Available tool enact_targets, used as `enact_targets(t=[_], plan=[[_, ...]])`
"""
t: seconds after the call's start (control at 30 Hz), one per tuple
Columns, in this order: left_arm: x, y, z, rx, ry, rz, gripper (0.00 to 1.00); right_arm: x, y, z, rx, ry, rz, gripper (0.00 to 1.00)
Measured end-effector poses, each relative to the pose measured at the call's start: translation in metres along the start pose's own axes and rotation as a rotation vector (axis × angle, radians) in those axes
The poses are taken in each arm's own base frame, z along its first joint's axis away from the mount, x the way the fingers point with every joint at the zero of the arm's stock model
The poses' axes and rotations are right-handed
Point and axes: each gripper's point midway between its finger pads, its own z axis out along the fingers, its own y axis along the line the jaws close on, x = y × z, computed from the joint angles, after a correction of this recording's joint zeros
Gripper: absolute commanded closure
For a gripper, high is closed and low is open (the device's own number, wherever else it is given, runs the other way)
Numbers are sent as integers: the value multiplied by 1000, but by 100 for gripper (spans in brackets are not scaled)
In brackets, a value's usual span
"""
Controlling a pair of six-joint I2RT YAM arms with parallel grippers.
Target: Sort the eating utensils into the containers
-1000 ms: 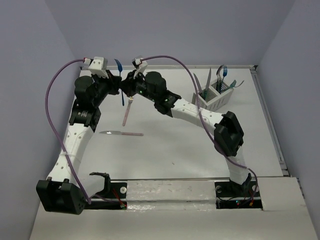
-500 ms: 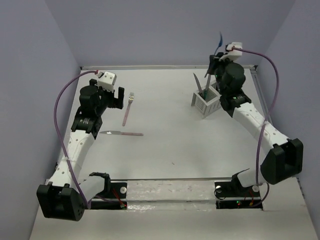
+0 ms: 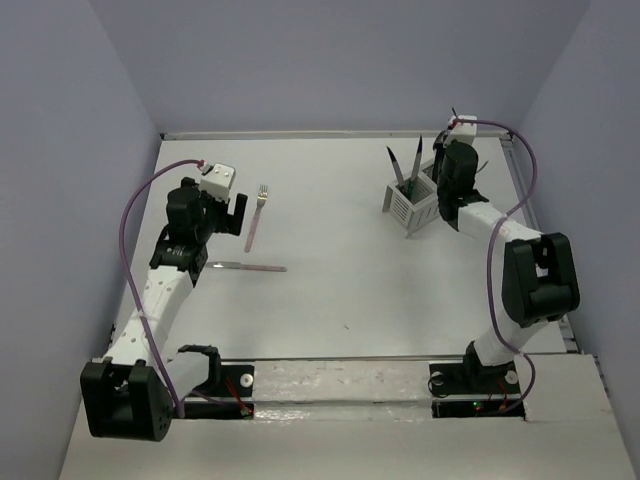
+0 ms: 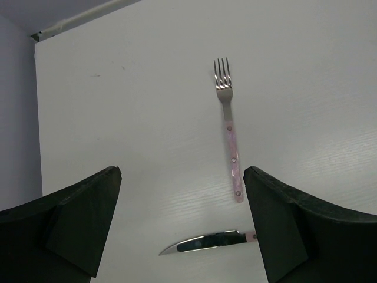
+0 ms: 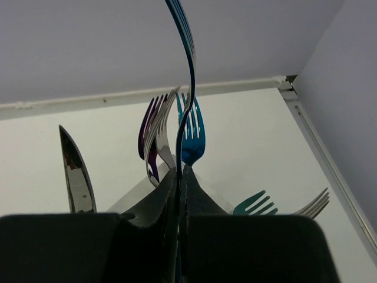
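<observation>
Most utensils (image 5: 191, 132) stand in the caddy (image 3: 408, 210); the right hand (image 3: 452, 150) — pinching a blue utensil (image 5: 187, 59) — is at it, while the left hand (image 4: 182, 230), spread wide, overlooks the pink fork (image 4: 230, 141) and knife (image 4: 203, 242) left on the table (image 3: 350, 260).

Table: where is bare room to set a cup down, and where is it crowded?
Free: the wide middle of the table, between the pink fork and the caddy, and the near strip in front of the pink knife. Crowded: the far right corner, where the right gripper holds a blue utensil at the caddy; also by the open left gripper.
</observation>
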Motion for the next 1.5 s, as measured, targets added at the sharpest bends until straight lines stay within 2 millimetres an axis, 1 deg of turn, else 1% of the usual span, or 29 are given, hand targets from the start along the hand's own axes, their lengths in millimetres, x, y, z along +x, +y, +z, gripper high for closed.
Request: enact_targets(t=[0.03,0.1,0.17,0.4,0.43,0.5,0.53,0.6,0.63,0.7,0.73,0.8,0.9,1.0,1.03,1.07,1.13,1.17,1.2,1.23,1.33,1.37,1.4,1.43,1.47,1.5], plan=[[-1,0,0,-1,-3,1,1,9,-1,3,5,16,-13,100],[0,1,1,-3,-4,2,1,19,-1,7,9,31,-29,100],[2,0,1,-2,-1,4,1,23,-1,10,14,33,-41,100],[7,0,3,1,10,9,1,22,0,15,16,8,-50,100],[7,0,3,1,11,9,1,22,0,15,16,6,-49,97],[8,0,3,1,13,11,1,23,0,16,16,5,-48,73],[9,0,3,0,15,11,1,24,0,16,16,7,-50,54],[10,0,4,0,18,12,1,24,-1,16,20,9,-46,40],[11,1,5,-1,21,14,1,24,-1,16,21,9,-51,34],[12,1,5,-4,24,16,1,26,-4,13,33,11,-47,31],[12,1,6,-4,24,17,1,28,-6,10,36,16,-46,29],[13,1,7,-2,29,21,1,26,-11,-1,37,18,-39,29],[20,-1,12,10,57,25,2,5,-17,-15,39,-16,-9,29],[25,-4,20,40,99,32,11,-38,-24,-33,36,-93,55,29],[25,-5,21,49,109,34,12,-49,-26,-39,32,-114,78,29],[25,-6,25,61,125,36,12,-65,-29,-48,23,-143,107,29],[16,-9,38,93,150,53,12,-86,-30,-62,-3,-176,154,31],[15,-13,44,110,163,59,13,-99,-31,-72,-24,-197,185,31],[14,-15,46,123,171,63,15,-103,-30,-75,-37,-200,198,32],[12,-21,55,156,193,72,16,-115,-28,-86,-72,-212,226,33],[17,-38,79,228,255,81,24,-124,-19,-101,-151,-195,274,35],[24,-46,94,261,300,84,26,-123,-14,-104,-184,-179,288,36],[28,-49,99,271,316,84,27,-121,-9,-107,-212,-162,299,36],[40,-56,114,293,360,85,27,-117,-4,-110,-239,-139,307,36],[46,-59,120,303,384,87,27,-113,0,-111,-258,-120,313,36],[61,-64,128,317,428,85,28,-107,4,-112,-278,-96,319,36]])
